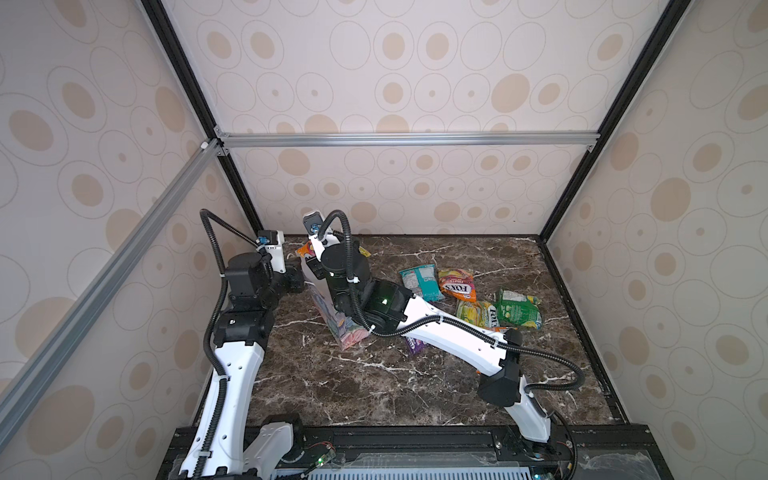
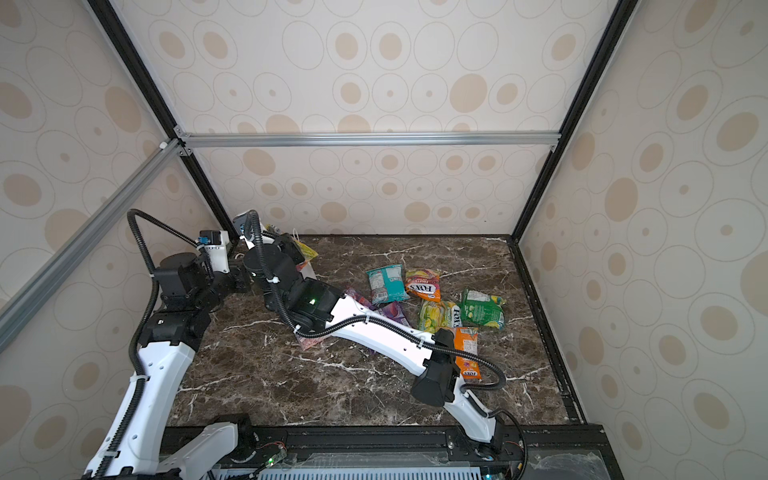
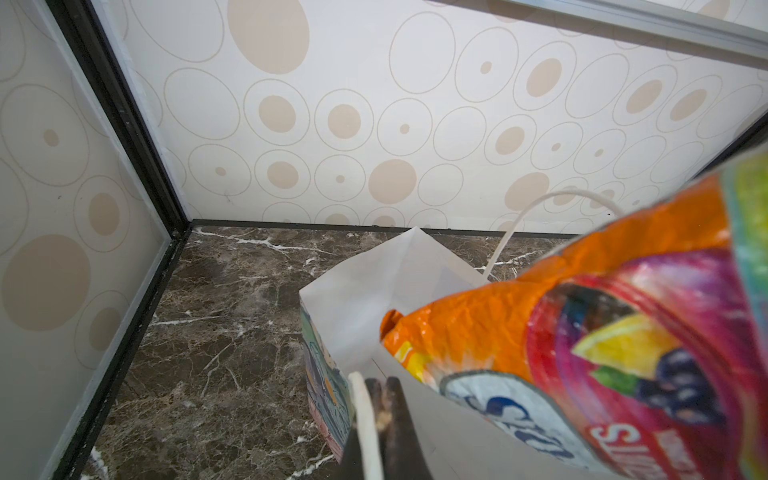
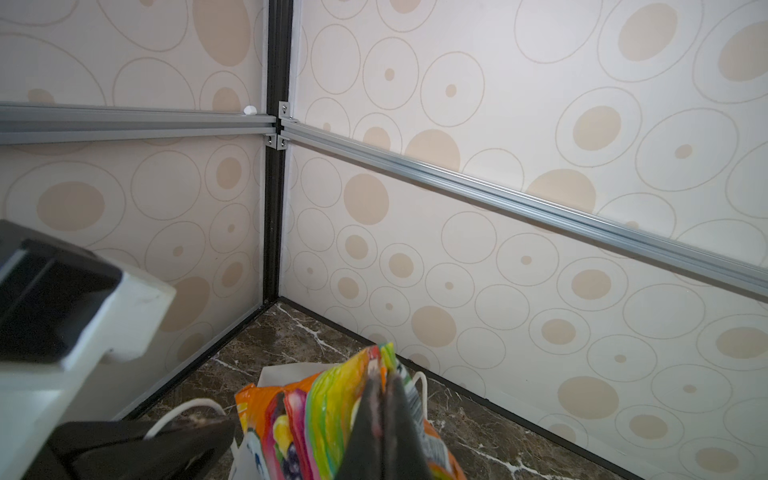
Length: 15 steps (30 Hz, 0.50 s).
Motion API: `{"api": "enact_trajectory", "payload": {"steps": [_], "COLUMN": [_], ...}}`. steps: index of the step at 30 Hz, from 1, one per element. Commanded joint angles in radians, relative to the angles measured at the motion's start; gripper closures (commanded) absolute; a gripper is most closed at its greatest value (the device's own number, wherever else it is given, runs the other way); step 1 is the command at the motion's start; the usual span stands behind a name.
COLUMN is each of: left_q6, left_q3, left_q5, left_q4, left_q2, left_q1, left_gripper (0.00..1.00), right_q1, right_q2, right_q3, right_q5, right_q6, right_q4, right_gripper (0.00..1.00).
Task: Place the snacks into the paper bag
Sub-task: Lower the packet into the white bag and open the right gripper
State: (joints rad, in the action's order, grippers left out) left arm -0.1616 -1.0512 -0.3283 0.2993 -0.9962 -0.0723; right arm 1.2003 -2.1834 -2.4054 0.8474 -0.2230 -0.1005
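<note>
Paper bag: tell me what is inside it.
An orange fruit-print packet dips into the open mouth of the paper bag, between its white inner walls. The packet covers the bottom, so anything deeper cannot be seen.

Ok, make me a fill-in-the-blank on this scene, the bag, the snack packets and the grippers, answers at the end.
1. The rim of the paper bag is pinched by the ____ gripper.
2. The right gripper is shut on a fruit-print packet at the mouth of the ____.
3. Inside, the bag is plain ____.
4. The red-orange packet beside the teal packet is marked ____.
Missing words: left, bag, white, FOX'S.
</note>
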Motion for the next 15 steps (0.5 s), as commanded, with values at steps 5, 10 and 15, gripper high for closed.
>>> {"api": "enact_trajectory", "payload": {"steps": [5,10,15], "left_q6": [-0.006,-0.006,-0.005], "left_q3": [-0.006,-0.004,-0.004], "left_q5": [-0.004,-0.005,-0.004], "left_q4": [-0.025,-0.026,-0.025], "left_q2": [0.014,0.014,0.014], "left_q1": [-0.009,-0.009,-0.008], "left_gripper": [1.00,1.00,1.00], "right_q1": [0.007,0.008,0.008], "right_q2": [-0.038,-0.047,-0.042], "right_q3": [-0.032,-0.030,-0.009], "right_q5": [0.034,0.040,0.027], "right_q6": [-0.034,-0.041,-0.015], "right_q4": [0.051,0.034,0.016], "right_gripper": [1.00,1.00,1.00]}}
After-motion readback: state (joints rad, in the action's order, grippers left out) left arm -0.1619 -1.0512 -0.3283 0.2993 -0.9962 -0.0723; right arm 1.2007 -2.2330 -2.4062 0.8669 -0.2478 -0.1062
